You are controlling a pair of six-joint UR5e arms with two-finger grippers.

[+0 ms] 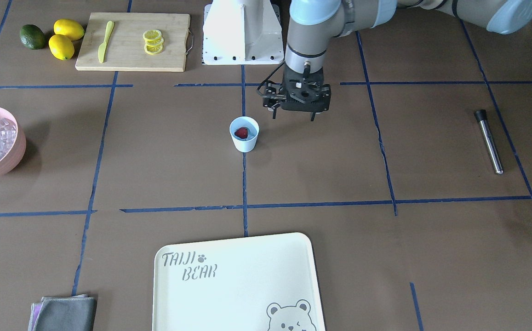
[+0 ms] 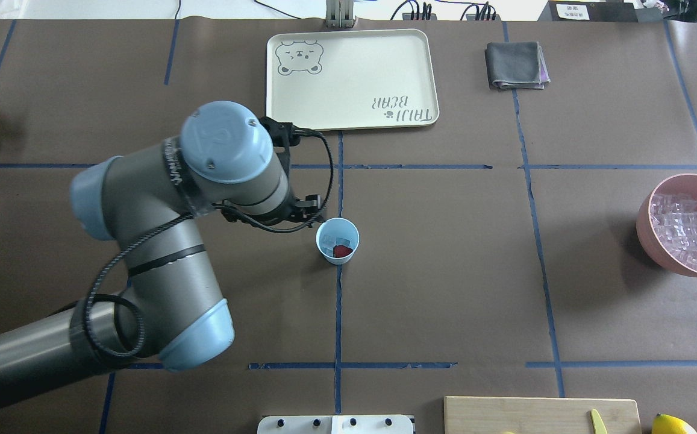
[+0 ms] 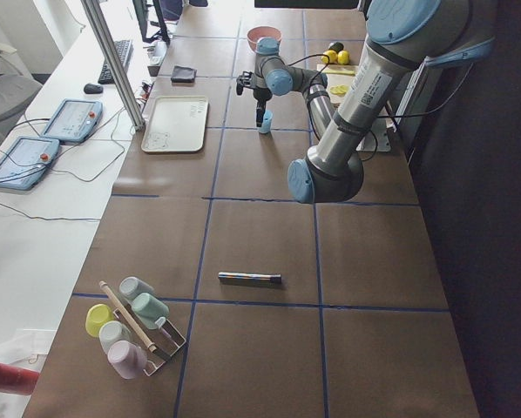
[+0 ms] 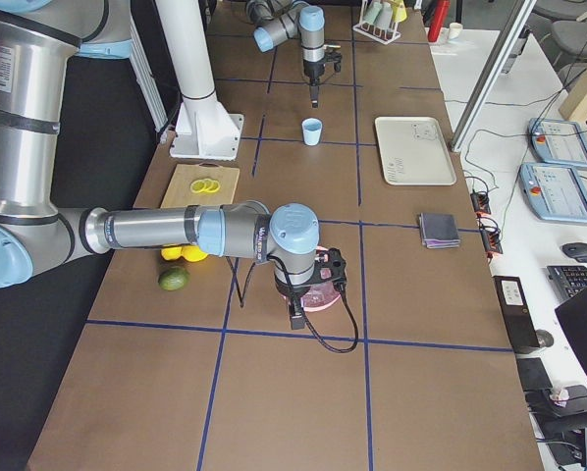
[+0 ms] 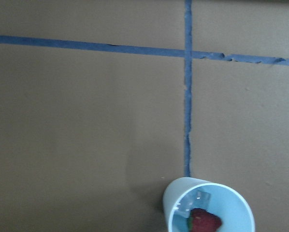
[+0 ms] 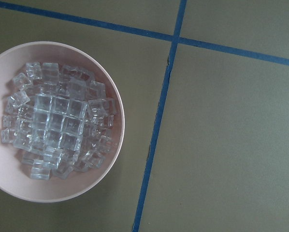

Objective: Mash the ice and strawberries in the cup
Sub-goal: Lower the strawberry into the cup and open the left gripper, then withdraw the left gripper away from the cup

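Observation:
The light-blue cup (image 1: pixel 244 134) stands upright near the table's middle, and also shows in the overhead view (image 2: pixel 337 241). Inside it lie a red strawberry (image 1: pixel 241 133) and a clear ice cube (image 5: pixel 193 203). My left gripper (image 1: pixel 293 117) hangs open and empty, raised just beside the cup on my left side. More ice (image 6: pixel 57 125) fills a pink bowl (image 2: pixel 655 241) at my far right. My right gripper (image 4: pixel 298 314) hovers by that bowl; it is open.
A metal muddler rod (image 1: pixel 489 140) lies on the table at my far left. A cream tray (image 1: pixel 238 285) and a grey cloth (image 1: pixel 65 312) lie at the far side. A cutting board (image 1: pixel 132 41) with lemon slices, a yellow knife, lemons and a lime lie near my base.

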